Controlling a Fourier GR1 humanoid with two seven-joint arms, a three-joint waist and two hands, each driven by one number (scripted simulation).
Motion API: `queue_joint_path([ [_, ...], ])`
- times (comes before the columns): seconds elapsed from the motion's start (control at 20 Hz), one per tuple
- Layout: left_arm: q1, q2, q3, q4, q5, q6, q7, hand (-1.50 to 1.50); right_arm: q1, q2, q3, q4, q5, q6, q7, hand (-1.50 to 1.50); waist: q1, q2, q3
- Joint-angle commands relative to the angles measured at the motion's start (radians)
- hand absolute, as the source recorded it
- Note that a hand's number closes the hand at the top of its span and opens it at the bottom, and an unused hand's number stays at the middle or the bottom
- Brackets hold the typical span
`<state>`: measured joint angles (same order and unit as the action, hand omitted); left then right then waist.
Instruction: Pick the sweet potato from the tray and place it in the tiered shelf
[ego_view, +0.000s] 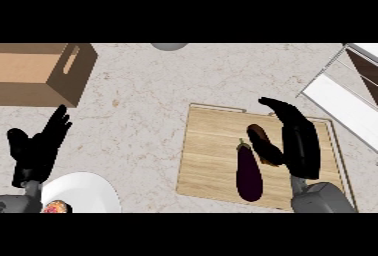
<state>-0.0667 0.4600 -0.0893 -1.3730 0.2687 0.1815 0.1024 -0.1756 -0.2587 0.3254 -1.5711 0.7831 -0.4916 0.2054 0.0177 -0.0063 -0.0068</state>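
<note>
A brown sweet potato (257, 133) lies on the wooden tray (210, 150), just right of a purple eggplant (249, 172). My right hand (301, 147) hovers over the tray's right half with its fingers stretched toward the far edge. Its thumb lies over the near end of the sweet potato and hides that part. The hand is open and the fingers do not curl round the vegetable. The white tiered shelf (343, 102) stands at the right edge, beyond the tray. My left hand (35, 147) rests open at the far left, fingers up.
A cardboard box (44, 72) sits at the back left. A white plate (85, 192) with a colourful item (55, 207) on it lies at the lower left, beside my left forearm. A grey round object (170, 46) shows at the far edge.
</note>
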Motion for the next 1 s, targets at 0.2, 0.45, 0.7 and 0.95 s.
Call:
queue_joint_path([
  [0.2,0.054,0.03,0.023,-0.027,0.027,-0.051,-0.021,0.0,0.043,0.165,0.124,0.116,0.648,-0.07,0.36,-1.5,-0.018,-0.01,-0.002],
  [0.45,0.093,0.011,0.026,-0.006,0.027,-0.054,-0.059,0.0,0.043,0.239,0.148,0.101,0.912,0.228,0.615,-1.5,-0.03,-0.01,-0.002],
  [0.7,0.067,0.031,0.031,-0.022,0.027,-0.066,-0.043,0.0,0.003,0.258,0.227,0.138,0.932,0.622,0.794,-1.5,-0.011,0.0,0.001],
  [0.95,0.097,0.02,0.028,-0.024,0.018,-0.074,-0.079,0.0,-0.06,0.259,0.3,0.113,0.845,0.938,0.95,-1.5,0.007,0.002,0.004],
])
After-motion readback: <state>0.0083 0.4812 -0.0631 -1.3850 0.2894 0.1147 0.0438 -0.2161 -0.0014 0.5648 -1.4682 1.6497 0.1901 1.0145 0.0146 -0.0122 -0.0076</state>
